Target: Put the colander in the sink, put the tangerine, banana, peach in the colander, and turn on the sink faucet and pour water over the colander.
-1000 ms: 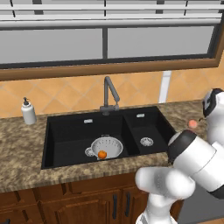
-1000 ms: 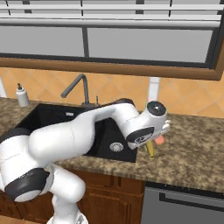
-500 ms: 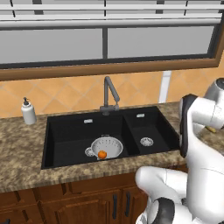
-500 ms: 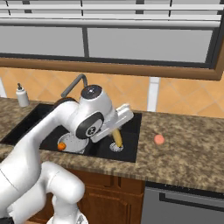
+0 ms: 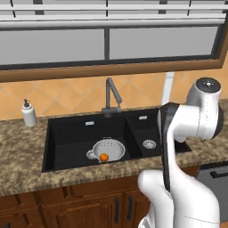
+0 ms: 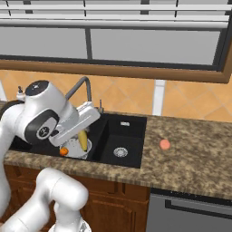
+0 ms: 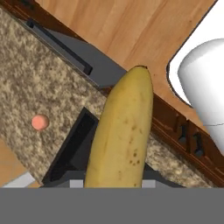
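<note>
Step in hand: banana transfer, second of three fruit placements. Gripper (image 6: 82, 136) clenched on the banana (image 6: 83, 139), held high in the air, still to the right of the colander (image 6: 78, 149) in the left basin of the sink (image 6: 129, 131). Fingertips themselves hidden behind the fruit in the hand view; grasp judged from the banana (image 7: 120, 135) running straight up from the bottom edge toward 12 o'clock.

Status of task items:
- Colander (image 5: 108, 149) seated in the left basin, at 6 o'clock from the faucet (image 5: 111, 95).
- Tangerine (image 5: 103, 157) already inside the colander, near its front rim; also seen as tangerine (image 6: 64, 151) at 9 o'clock of the banana.
- Peach (image 6: 165, 144) on the counter at 3 o'clock of the sink, well apart from it; in the hand view, peach (image 7: 40, 122) at 9 o'clock of the banana.
- Faucet lever untouched as far as can be told; no water visible.

Next move, as a judgement:
- Bring the banana left over the colander and lower it until its tip sits inside the colander rim, then release. Keep clear of the tangerine.
- Tilt toward horizontal if possible; an upright drop risks the fruit tipping over the rim into the basin.
- Then retract and swing toward 3 o'clock for the peach.
</note>
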Tool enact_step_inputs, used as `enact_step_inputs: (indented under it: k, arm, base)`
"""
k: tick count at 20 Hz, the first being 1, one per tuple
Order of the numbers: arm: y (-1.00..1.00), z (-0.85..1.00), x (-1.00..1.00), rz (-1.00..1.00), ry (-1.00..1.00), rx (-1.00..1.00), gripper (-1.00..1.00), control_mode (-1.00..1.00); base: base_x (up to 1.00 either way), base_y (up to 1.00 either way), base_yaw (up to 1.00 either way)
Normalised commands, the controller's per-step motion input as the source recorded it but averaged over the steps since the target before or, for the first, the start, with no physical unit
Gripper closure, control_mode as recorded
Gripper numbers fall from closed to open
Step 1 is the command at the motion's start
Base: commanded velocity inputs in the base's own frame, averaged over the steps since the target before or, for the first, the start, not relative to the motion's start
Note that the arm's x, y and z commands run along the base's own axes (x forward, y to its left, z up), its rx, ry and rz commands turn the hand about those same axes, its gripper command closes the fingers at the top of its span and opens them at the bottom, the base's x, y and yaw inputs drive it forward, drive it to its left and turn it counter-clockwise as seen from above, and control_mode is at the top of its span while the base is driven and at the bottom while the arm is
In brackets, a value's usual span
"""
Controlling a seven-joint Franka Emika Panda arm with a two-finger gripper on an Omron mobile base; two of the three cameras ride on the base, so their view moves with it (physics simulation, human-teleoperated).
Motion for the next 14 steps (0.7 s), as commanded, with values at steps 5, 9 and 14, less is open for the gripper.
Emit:
enact_step_inputs:
  k: [5,9,14]
  arm:
    - [1.0,0.0,-0.11,-0.03,-0.04,-0.05,1.0,-1.0]
    - [1.0,0.0,0.08,-0.14,-0.09,-0.1,1.0,-1.0]
    - [0.99,0.0,0.22,-0.14,0.01,-0.07,1.0,-1.0]
  base:
    - [0.0,0.0,0.0]
    - [0.0,0.0,0.0]
    - [0.0,0.0,0.0]
